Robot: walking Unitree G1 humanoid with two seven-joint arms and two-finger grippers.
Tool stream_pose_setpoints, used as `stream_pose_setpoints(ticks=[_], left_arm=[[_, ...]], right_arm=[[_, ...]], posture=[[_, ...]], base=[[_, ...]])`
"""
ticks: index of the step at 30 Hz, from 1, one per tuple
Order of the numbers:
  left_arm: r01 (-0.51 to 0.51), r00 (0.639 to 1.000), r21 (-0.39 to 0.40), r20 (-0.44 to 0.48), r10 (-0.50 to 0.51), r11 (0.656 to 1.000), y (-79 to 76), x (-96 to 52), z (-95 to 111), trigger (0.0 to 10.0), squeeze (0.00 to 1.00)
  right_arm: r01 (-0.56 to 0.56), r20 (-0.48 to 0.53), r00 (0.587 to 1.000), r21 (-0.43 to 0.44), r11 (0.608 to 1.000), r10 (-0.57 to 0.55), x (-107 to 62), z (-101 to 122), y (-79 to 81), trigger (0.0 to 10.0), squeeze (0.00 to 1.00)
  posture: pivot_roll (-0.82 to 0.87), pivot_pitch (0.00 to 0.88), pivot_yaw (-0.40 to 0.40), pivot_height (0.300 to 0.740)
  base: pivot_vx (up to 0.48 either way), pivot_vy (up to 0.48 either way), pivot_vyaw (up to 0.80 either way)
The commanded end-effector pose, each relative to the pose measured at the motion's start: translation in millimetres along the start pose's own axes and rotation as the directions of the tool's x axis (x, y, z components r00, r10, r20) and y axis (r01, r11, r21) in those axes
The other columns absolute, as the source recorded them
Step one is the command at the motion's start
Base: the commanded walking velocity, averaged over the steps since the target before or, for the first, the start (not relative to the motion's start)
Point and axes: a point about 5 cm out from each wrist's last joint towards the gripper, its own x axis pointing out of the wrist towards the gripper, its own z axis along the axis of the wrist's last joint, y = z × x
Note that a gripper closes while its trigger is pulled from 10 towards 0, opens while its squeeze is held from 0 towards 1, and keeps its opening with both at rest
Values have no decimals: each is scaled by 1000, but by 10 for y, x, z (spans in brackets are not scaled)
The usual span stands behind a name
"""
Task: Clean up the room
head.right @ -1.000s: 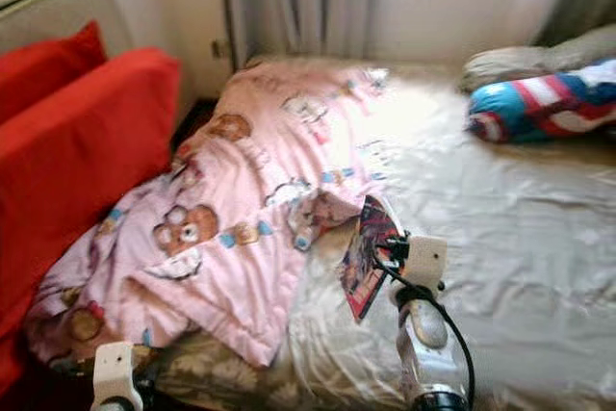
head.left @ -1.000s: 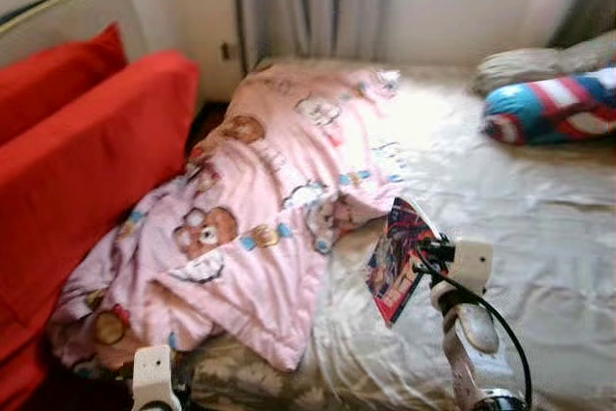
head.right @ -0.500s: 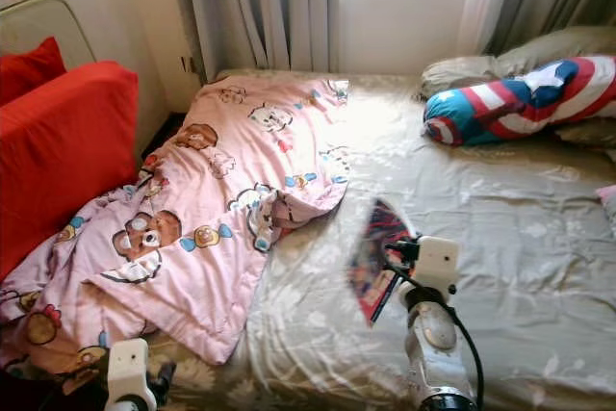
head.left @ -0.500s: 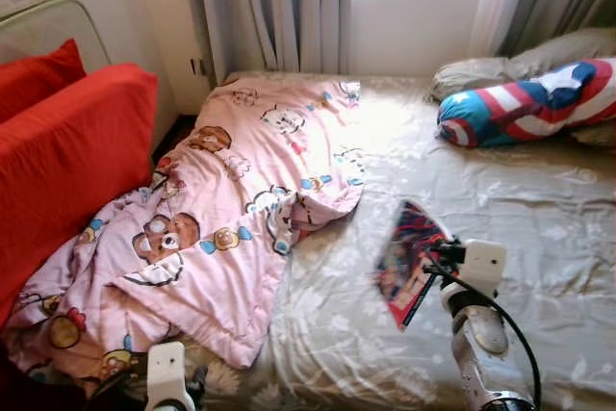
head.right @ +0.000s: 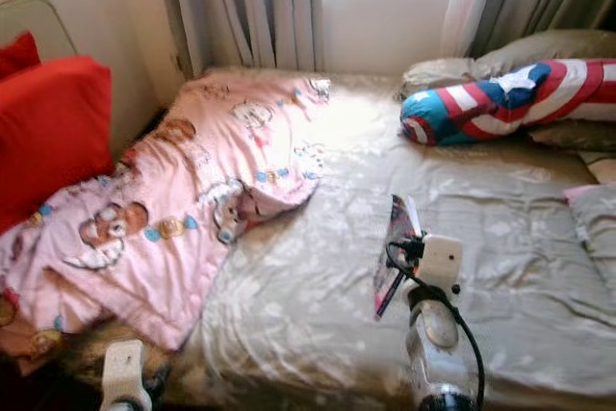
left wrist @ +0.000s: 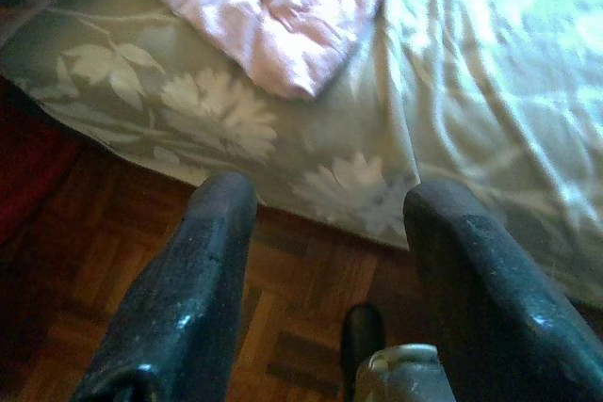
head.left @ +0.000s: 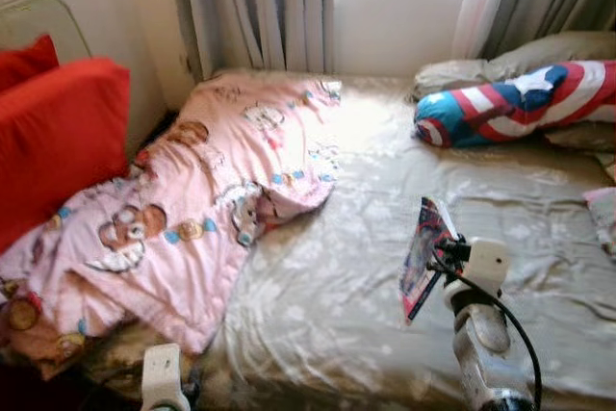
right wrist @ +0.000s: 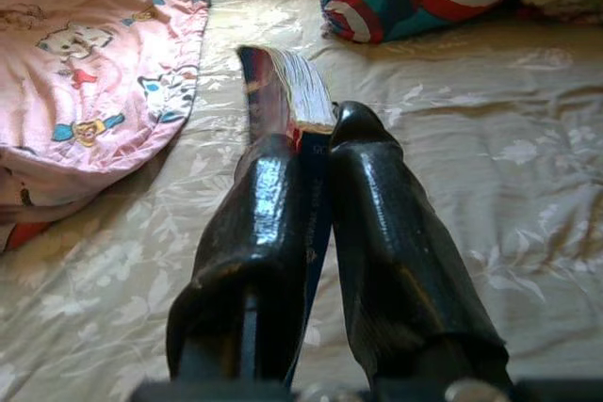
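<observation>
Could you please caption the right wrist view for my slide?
Right hand shut on a book above the bed.

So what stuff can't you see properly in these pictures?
- Book cover: blurred in the eye views, edge-on between the right end effector's fingers in the right wrist view.
- Striped pillow: cut off by the eye views' right edge.
- Pink blanket's cartoon prints: too blurred to tell apart.
- Red cushion: cut off at the left edge.

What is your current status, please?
Right end effector shut on book, held above bed. Left end effector open, idle by bed edge. Pink blanket rumpled.
</observation>
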Motion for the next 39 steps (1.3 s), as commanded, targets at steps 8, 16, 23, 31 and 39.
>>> stream_pose_setpoints(ticks=[8,16,23,31,39], left_arm=[[14,1000,-3,6,-14,1000,-53,11,21,10000,0],[17,1000,-4,3,-17,1000,-67,7,7,10000,0],[20,1000,-4,8,-20,1000,-85,10,16,10000,0],[22,1000,-5,7,-22,1000,-95,9,14,10000,0],[20,1000,-15,5,-20,1000,-98,12,16,10000,0]], right_arm=[[9,48,999,-3,1000,-9,41,124,-41,10000,0],[12,49,999,-3,1000,-12,43,126,-46,10000,0],[14,48,999,-4,1000,-14,44,128,-55,10000,0],[14,47,999,-6,1000,-13,46,127,-57,10000,0],[15,43,999,-3,1000,-15,51,125,-56,10000,0]], posture=[[-61,0,-18,739],[-61,0,-18,739],[-63,0,-19,739],[-62,0,-21,739],[-63,0,-22,739]], base=[[0,-299,0],[0,-299,0],[0,-299,0],[0,-299,0],[0,-34,0]])
